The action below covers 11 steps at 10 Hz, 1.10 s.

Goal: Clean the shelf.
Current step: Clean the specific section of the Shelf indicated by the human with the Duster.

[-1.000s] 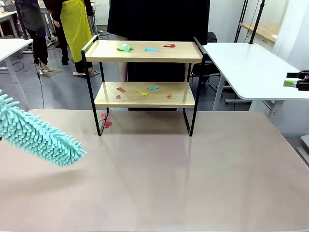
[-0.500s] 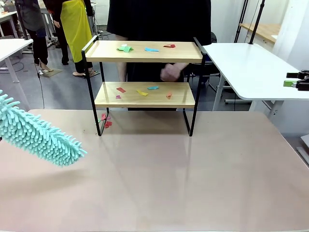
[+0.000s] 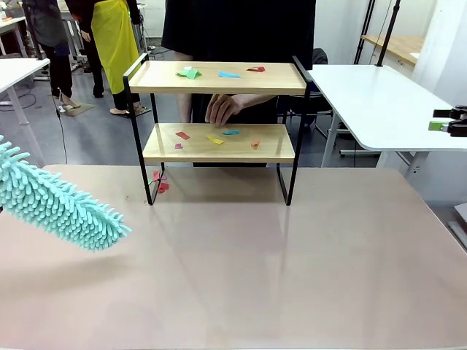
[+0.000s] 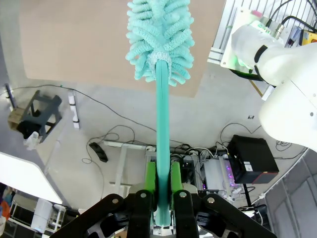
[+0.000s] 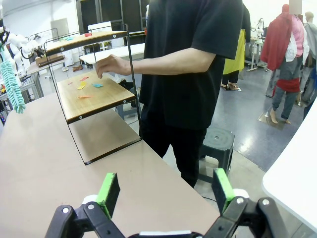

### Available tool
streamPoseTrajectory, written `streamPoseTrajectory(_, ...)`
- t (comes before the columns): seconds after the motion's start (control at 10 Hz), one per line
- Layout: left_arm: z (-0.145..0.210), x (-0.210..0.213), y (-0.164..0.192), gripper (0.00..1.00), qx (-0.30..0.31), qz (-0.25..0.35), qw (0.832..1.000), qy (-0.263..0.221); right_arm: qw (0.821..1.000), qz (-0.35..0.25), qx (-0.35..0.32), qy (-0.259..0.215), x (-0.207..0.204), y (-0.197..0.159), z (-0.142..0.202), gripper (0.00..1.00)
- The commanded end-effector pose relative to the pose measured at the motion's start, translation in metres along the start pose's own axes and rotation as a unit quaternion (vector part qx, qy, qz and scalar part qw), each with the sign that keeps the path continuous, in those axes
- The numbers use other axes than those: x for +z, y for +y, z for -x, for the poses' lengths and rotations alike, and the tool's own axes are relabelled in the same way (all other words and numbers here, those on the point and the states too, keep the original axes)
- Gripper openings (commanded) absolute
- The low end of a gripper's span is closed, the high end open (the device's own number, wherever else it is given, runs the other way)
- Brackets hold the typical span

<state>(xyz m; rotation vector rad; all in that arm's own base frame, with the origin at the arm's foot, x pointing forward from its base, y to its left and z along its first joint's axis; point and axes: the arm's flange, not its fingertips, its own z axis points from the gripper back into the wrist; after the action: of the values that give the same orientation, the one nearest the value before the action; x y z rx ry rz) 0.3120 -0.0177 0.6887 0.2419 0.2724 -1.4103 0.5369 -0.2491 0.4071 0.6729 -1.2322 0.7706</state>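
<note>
The shelf (image 3: 219,77) stands at the far middle of the table, with coloured paper scraps (image 3: 188,72) on its top board and more on the lower board (image 3: 219,143). A person's hand (image 3: 221,109) hovers over the lower board. My left gripper (image 4: 162,184) is shut on the handle (image 4: 162,124) of a teal fluffy duster (image 3: 62,206), which hangs above the table's left side, well short of the shelf. My right gripper (image 5: 166,191) is open and holds nothing; it looks at the shelf (image 5: 94,101) from the side and sits at the far right (image 3: 444,122).
Red scraps (image 3: 158,182) lie on the table by the shelf's left leg. The person in black (image 5: 193,64) stands behind the shelf. White tables (image 3: 379,102) flank the scene, and a stool (image 5: 218,144) stands on the floor. Broad bare tabletop (image 3: 255,270) lies in front.
The person's hand came into view under the top board and moved left over the lower board. The duster and both grippers have stayed put.
</note>
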Motion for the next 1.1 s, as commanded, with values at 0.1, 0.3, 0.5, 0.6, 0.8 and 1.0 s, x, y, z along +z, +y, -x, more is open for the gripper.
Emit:
streamPoseTrajectory(0.1,0.0009,-0.0017,-0.0018,0.14,0.004,-0.002,1.000,-0.003,1.000,-0.001,0.002,0.000,-0.0008,0.0013,-0.0026,1.00)
streamPoseTrajectory(0.3,0.0009,-0.0017,-0.0018,0.14,0.004,-0.002,1.000,-0.003,1.000,-0.001,0.002,0.000,-0.0008,0.0013,-0.0026,1.00)
streamPoseTrajectory(0.5,0.0009,-0.0017,-0.0018,0.14,0.004,-0.002,1.000,-0.003,1.000,-0.001,0.002,0.000,-0.0008,0.0013,-0.0026,1.00)
streamPoseTrajectory(0.6,0.0009,-0.0017,-0.0018,0.14,0.004,-0.002,1.000,-0.003,1.000,-0.001,0.002,0.000,-0.0008,0.0013,-0.0026,1.00)
streamPoseTrajectory(0.8,0.0009,-0.0017,-0.0018,0.14,0.004,-0.002,1.000,-0.003,1.000,-0.001,0.002,0.000,-0.0008,0.0013,-0.0026,1.00)
streamPoseTrajectory(1.0,0.0000,0.0000,0.0000,0.14,0.000,0.000,1.000,0.000,1.000,-0.001,0.002,0.000,-0.0008,0.0013,-0.0026,1.00)
